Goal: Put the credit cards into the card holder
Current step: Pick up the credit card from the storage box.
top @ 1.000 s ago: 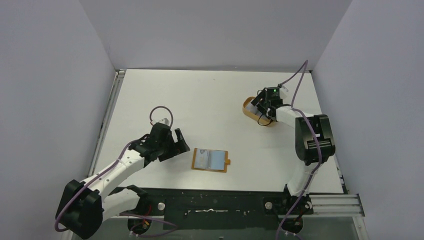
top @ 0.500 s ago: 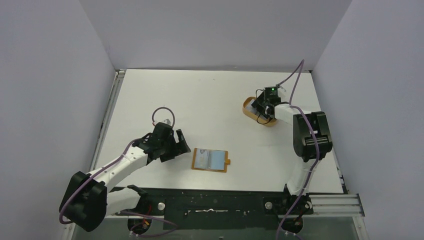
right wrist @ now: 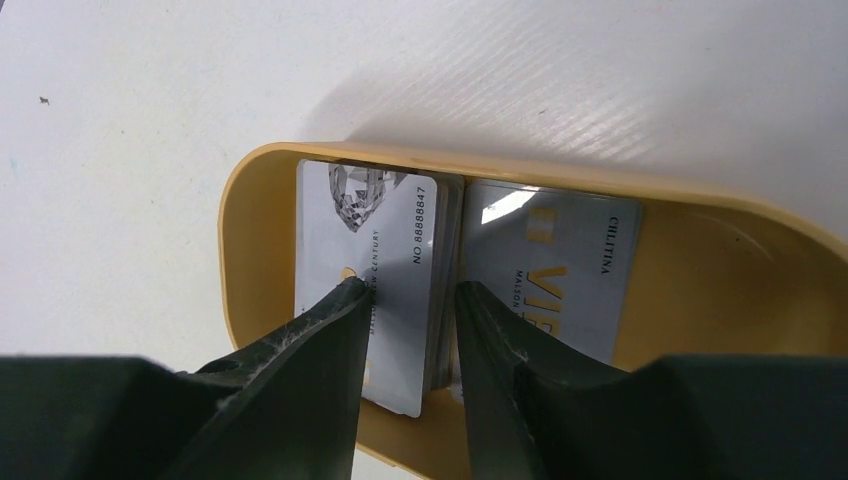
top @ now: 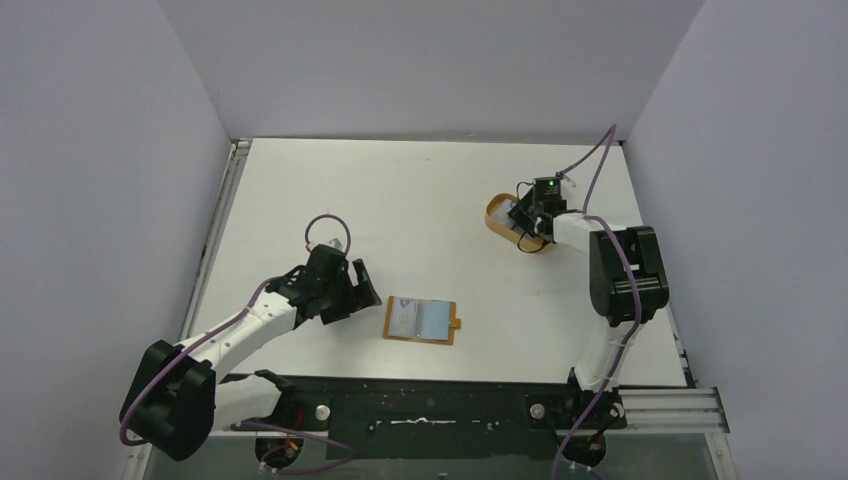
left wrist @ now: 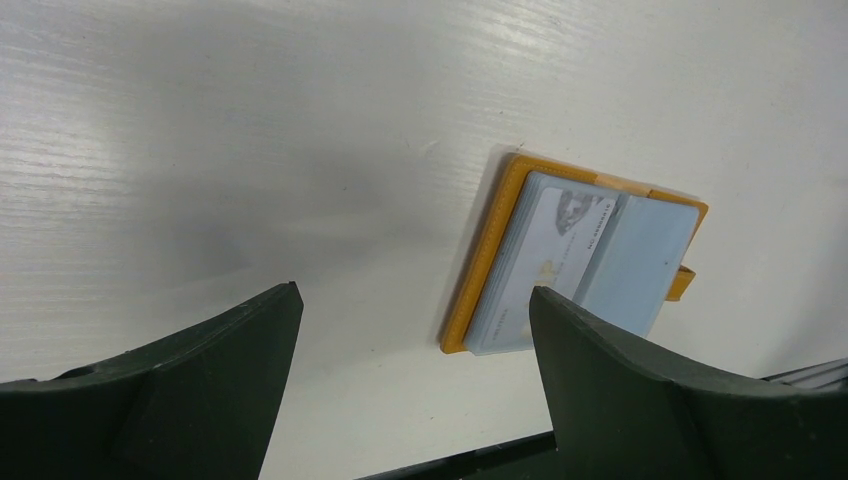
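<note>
The card holder lies open and flat near the table's front, orange outside, pale blue inside; in the left wrist view a grey-white card shows in its left half. My left gripper hovers open just left of it, holding nothing. The credit cards lie stacked in an orange oval tray, another card beside them. My right gripper is down in the tray, jaws half closed, one finger on the top card, the other at the stack's right edge.
White walls enclose the table on the left, back and right. A black rail with both arm bases runs along the near edge. Purple cables loop over each arm.
My right gripper's jaws have narrowed around the edge of the card stack in the tray. My left gripper still hovers beside the card holder and stays open.
</note>
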Tool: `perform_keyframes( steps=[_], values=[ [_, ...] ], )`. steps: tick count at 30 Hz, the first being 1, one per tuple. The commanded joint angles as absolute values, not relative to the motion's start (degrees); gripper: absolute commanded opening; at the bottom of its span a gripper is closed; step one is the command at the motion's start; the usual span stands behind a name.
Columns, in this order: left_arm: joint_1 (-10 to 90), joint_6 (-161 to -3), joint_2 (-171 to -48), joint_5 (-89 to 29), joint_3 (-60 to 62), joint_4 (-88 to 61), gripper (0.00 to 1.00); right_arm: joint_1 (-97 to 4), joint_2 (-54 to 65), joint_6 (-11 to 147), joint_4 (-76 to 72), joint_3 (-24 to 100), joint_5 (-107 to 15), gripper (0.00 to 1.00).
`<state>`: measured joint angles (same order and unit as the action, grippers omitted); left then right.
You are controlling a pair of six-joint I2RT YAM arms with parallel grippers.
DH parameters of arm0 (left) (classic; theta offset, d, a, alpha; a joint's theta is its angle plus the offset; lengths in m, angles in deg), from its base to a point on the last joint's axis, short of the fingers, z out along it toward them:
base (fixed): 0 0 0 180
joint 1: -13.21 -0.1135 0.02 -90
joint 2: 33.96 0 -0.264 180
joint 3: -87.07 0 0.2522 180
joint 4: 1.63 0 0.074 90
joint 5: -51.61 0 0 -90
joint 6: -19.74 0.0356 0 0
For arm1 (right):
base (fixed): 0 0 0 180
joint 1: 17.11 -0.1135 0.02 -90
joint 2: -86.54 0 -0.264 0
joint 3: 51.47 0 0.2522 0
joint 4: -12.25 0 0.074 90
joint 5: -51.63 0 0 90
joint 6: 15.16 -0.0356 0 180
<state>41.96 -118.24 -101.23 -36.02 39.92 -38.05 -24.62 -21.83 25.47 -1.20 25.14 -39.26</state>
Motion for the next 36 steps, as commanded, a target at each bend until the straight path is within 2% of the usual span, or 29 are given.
perform_keyframes(
  steps=[1, 6, 19, 30, 36],
  values=[
    [41.7, -118.0, -101.2, -35.5, 37.3, -35.4, 0.83, -23.6, -19.2, 26.0, -2.0, 22.6, -37.6, 0.36],
    [41.7, -118.0, -101.5, -35.3, 37.1, -35.5, 0.82, -23.5, -18.5, 25.4, -2.0, 21.8, -37.6, 0.31],
    [41.7, -117.8, -101.1, -35.3, 37.0, -35.6, 0.81, -23.3, -14.3, 24.0, -2.4, 21.3, -37.0, 0.0],
    [41.7, -117.7, -99.8, -35.1, 36.6, -35.5, 0.81, -23.1, -8.9, 22.9, -6.1, 23.8, -37.9, 0.0],
    [41.6, -117.6, -98.0, -36.5, 36.1, -36.7, 0.8, -21.3, -2.8, 18.1, -15.4, 30.2, -48.2, 0.0]
  ],
)
